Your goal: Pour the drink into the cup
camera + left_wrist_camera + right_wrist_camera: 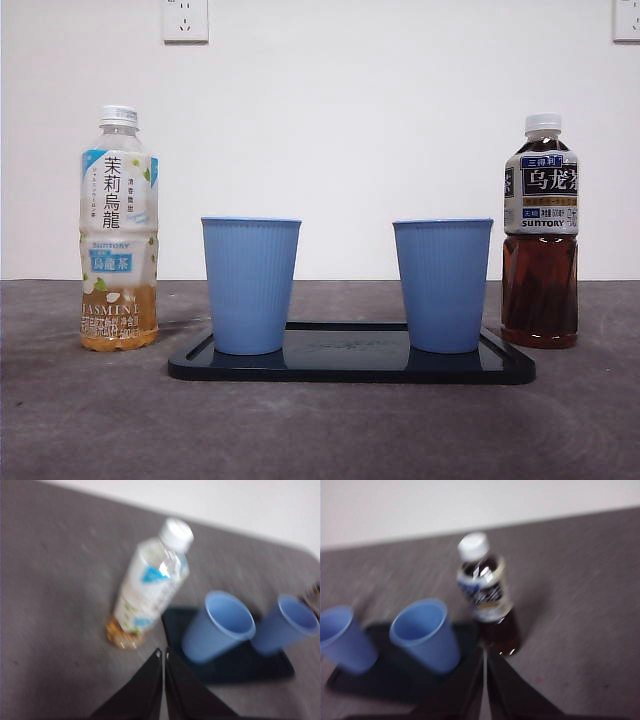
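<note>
Two blue ribbed cups (250,285) (442,285) stand upright on a black tray (350,366). A jasmine tea bottle (119,230) with a white cap stands left of the tray. A dark oolong tea bottle (540,232) stands at its right. Neither arm shows in the front view. My left gripper (163,653) is shut and empty, apart from the jasmine bottle (152,582) and above the table. My right gripper (484,652) is shut and empty, just short of the oolong bottle (487,595).
The grey table (100,420) runs to a white wall with two sockets (185,20). Both wrist views are blurred. They show the cups (220,626) (426,635) on the tray (240,662).
</note>
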